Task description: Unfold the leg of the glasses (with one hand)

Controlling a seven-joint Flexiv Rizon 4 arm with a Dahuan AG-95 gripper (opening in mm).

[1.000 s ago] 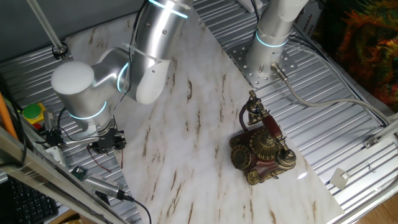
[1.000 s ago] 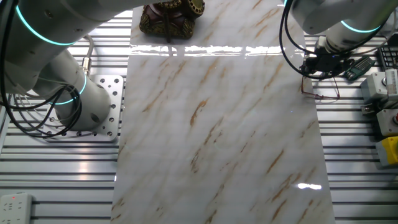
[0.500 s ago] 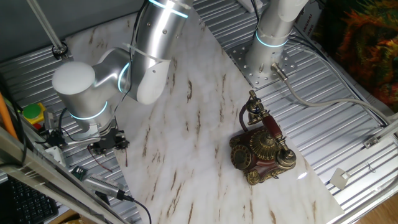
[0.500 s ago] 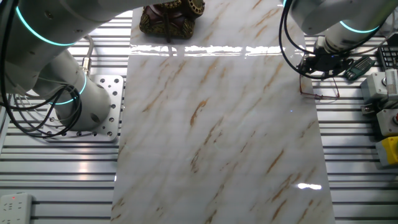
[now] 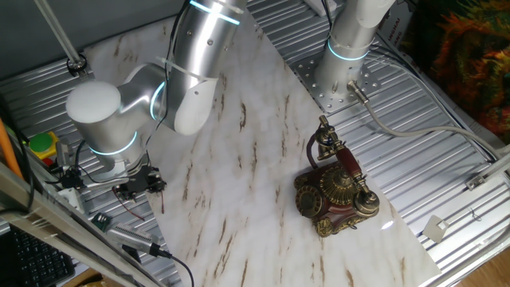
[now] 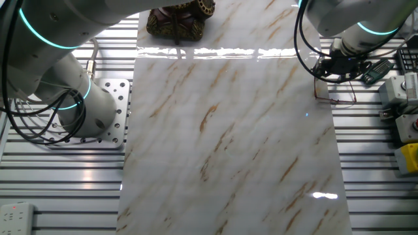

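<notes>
The glasses [image 6: 341, 98] are a thin dark reddish wire frame lying at the right edge of the marble sheet [image 6: 228, 130], partly on the ribbed metal table. In one fixed view the glasses [image 5: 134, 209] show only as a faint red wire below the black hand. My gripper [image 6: 324, 68] hangs low right over the near end of the frame, on the silver arm with the cyan ring. Its narrow black fingers are too small and dark to show their gap. The gripper [image 5: 148, 182] seems to touch the frame, but I cannot make out a hold.
An ornate antique telephone [image 5: 335, 191] stands on the marble near the opposite edge, and the telephone [image 6: 180, 15] sits at the top of the other fixed view. A second arm's base [image 5: 344, 56] is bolted beside it. A yellow button box [image 5: 40, 147] and cables lie close to the gripper.
The gripper has not noticeably moved, staying low over the glasses. The frame has barely shifted.
</notes>
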